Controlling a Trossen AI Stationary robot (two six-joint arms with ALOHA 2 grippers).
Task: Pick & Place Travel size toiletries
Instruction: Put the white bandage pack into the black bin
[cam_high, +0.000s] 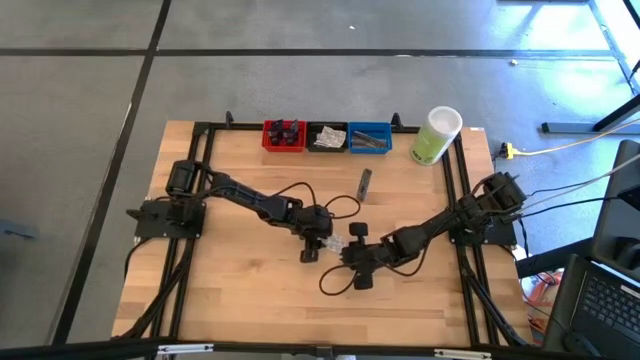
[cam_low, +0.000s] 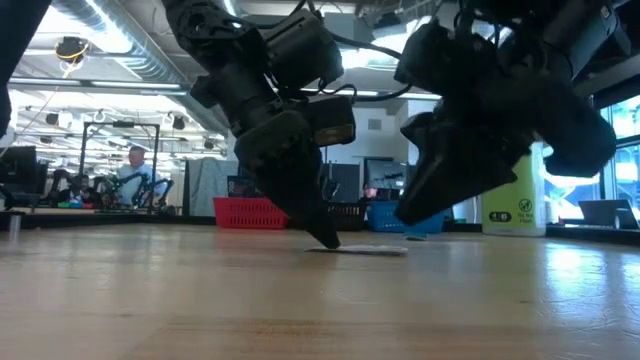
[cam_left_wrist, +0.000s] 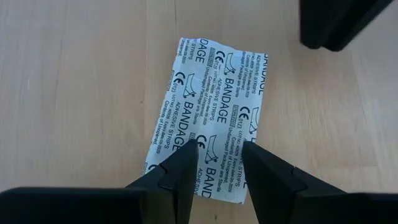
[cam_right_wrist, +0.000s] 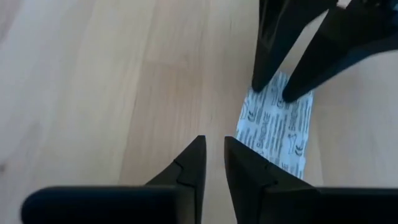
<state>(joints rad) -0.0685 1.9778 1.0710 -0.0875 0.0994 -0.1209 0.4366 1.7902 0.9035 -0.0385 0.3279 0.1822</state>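
White bandage packet (cam_left_wrist: 211, 118), black print, flat on light wood table (cam_high: 220, 290), mid-table, well short of red bin (cam_high: 283, 135). Left gripper (cam_left_wrist: 219, 149) partly open, tips on packet, nothing gripped. Right gripper (cam_right_wrist: 214, 149) beside packet, narrow gap, empty. Workshop behind.

We've got a white bandage packet (cam_left_wrist: 211, 118) with black print on the pale wood counter (cam_left_wrist: 74, 93). Red bin (cam_high: 283, 136), black bin (cam_high: 327, 137) and blue bin (cam_high: 370, 137) behind.

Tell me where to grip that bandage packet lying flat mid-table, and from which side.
The bandage packet lies flat on the table, so a straight top-down pinch finds little to bite. Probably best to take a short edge, coming in low and tilted. The left gripper is open, its tips pressing one end; the right gripper could then slide under the opposite short edge once it lifts.
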